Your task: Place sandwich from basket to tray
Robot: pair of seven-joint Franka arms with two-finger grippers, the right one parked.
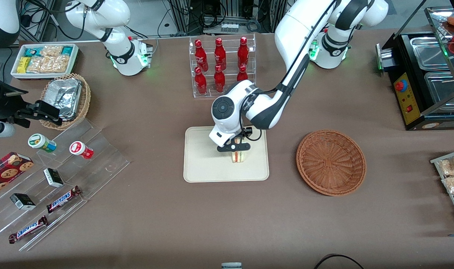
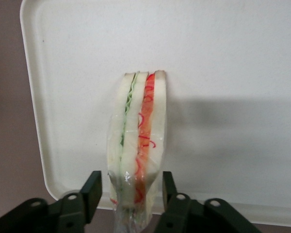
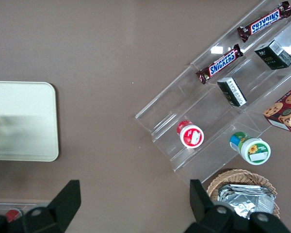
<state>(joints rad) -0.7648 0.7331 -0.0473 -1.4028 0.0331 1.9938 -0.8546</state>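
The sandwich (image 1: 239,155) stands on edge on the cream-white tray (image 1: 197,168), in the part of the tray nearest the wide basket. In the left wrist view the sandwich (image 2: 138,141) is wrapped in clear film and shows green and red-orange filling between white bread, upright on the tray (image 2: 233,73). My left gripper (image 1: 234,148) is low over the tray and straddles the sandwich. It is open (image 2: 131,187), with a gap between each black finger (image 2: 92,191) and the sandwich. The wide reddish-brown basket (image 1: 330,162) lies empty toward the working arm's end.
A clear rack of red bottles (image 1: 221,67) stands farther from the camera than the tray. A tan basket of foil containers (image 1: 64,99), a white snack bin (image 1: 44,59) and clear steps with candy bars (image 1: 62,179) lie toward the parked arm's end. A black appliance (image 1: 425,82) stands at the working arm's end.
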